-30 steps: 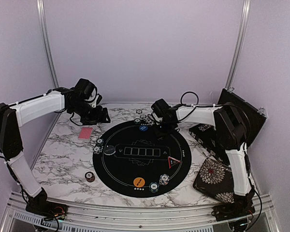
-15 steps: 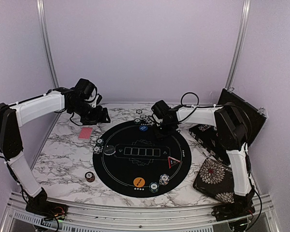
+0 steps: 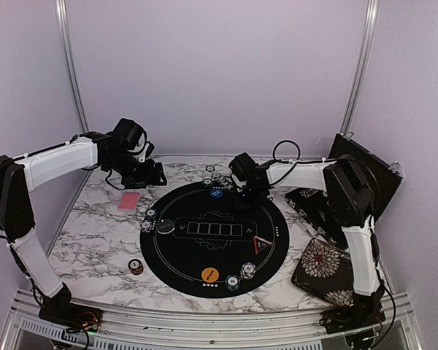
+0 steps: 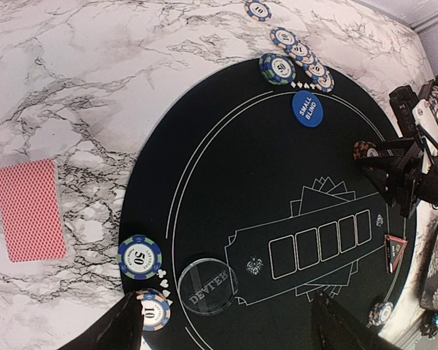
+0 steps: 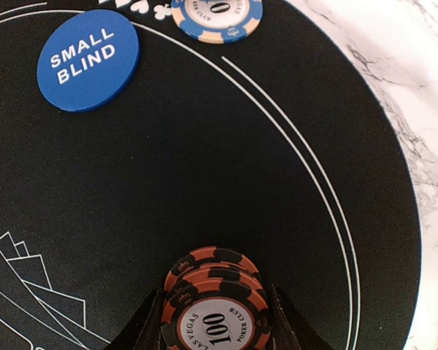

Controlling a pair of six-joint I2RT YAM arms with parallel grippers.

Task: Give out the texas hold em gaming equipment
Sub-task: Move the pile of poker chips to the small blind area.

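Marble table carries a round black mat at its middle. L gripper hangs over the table's far-left corner, fingers spread wide, nothing btwn them. R gripper is low over the mat's far edge. Its fingers are closed in on both sides of an orange chip stack, pressing the rims. Can't tell if the stack sits on the mat or is just off it.

Red-backed card: flat on the marble toward the table's far-left corner, apart from the mat. Light, thin, bendy, no edge standing proud, so prob needs a slide or a pinch at a short end.

Blue disc: on the mat's far edge, near the held stack. Stiff, smooth, light; take it across the rim.

Orange chip stack: several chips, hard, fairly dense for their size, w/ smooth faces, so layers can shear sideways. Best hold, imo, is across the diameter, low enough to catch the bottom chip, moderate squeeze. Prob won't break if dropped, but would roll + scatter.
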